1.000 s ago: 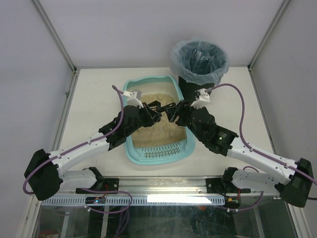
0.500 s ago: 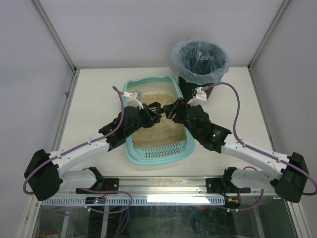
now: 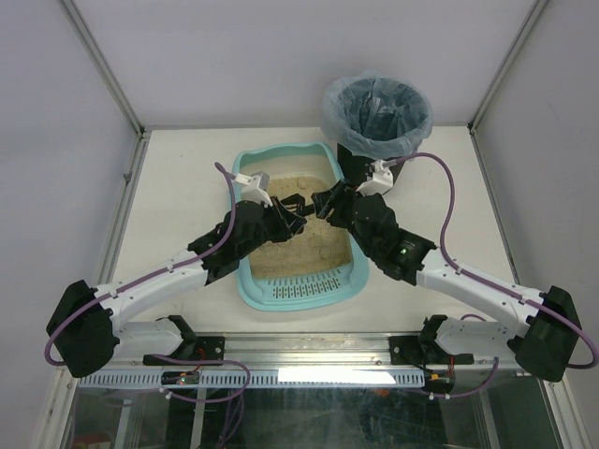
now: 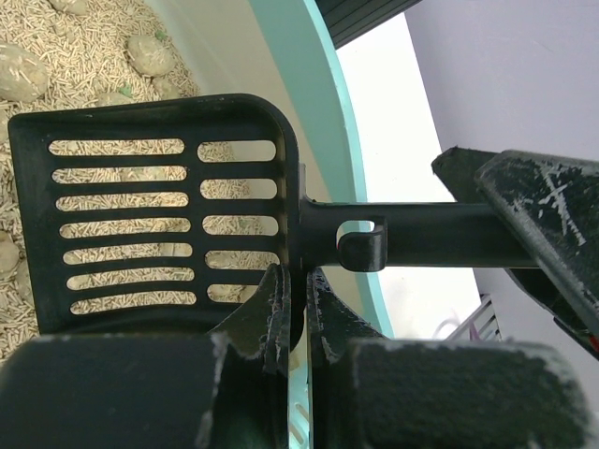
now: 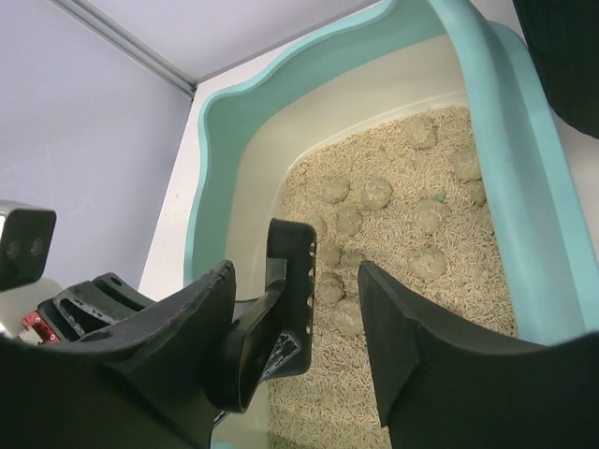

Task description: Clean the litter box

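scoop (image 4: pixel 192 201) over litter box (image 3: pixel 299 292), bin (image 3: pixel 377 117) behind its right corner

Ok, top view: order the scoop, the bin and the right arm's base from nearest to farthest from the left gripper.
1. Scoop, pinched in the left gripper.
2. Bin, back right.
3. Right arm's base, front right corner.

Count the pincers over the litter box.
2. The left pincer is over the litter box, shut on the scoop at its rim. The right pincer is beside it, open, straddling the scoop's handle. None hidden.
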Robot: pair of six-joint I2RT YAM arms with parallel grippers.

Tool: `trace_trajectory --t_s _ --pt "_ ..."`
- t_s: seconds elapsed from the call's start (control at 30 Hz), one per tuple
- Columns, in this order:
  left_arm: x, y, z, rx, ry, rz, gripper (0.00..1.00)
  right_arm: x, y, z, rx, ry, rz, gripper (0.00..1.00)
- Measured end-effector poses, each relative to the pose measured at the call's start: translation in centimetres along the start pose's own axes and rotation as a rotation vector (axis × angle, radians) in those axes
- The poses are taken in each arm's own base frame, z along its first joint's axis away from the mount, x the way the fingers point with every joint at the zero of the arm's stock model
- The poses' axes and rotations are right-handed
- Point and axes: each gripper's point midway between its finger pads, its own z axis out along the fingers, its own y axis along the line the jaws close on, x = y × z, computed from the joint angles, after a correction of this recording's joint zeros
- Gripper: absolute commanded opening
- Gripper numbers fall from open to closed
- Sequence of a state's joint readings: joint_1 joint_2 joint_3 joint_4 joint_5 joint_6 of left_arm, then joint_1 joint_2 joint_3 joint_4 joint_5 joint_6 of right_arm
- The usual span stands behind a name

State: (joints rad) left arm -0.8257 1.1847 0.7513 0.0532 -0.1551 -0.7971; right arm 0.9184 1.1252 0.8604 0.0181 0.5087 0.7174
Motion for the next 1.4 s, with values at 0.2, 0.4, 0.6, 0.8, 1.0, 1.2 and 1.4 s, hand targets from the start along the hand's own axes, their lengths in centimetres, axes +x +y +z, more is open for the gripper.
trace_trajectory --t_s 0.2,0.4,0.6,0.8,1.0,1.2,1.4 --pt "0.5 0.5 0.3 -0.014 0.013 0.003 0.00 -0.2 -0.7 0.6 0.023 -0.009 0.001 0.58" --pt "1.4 1.4 1.0 -0.041 0.038 0.007 0.00 0.3 -0.6 0.8 -0.002 0.029 -0.013 0.51" --pt "1.8 1.7 1.3 -0.052 0.047 0.006 0.00 1.5 0.8 0.3 -0.069 0.120 -0.030 0.58" --pt "1.6 1.5 1.4 -0.044 0.040 0.003 0.00 2.2 0.9 0.1 -0.083 0.158 -0.033 0.52" --pt "1.5 1.3 1.4 -0.038 0.034 0.002 0.00 3.1 0.7 0.4 -0.074 0.189 -0.021 0.33" --pt "1.4 1.3 1.4 -0.039 0.030 0.002 0.00 3.6 -0.1 0.7 -0.044 0.203 -0.018 0.03" --pt "1.4 1.4 1.4 -0.040 0.029 0.002 0.14 3.4 -0.3 0.8 -0.033 0.195 -0.018 0.00"
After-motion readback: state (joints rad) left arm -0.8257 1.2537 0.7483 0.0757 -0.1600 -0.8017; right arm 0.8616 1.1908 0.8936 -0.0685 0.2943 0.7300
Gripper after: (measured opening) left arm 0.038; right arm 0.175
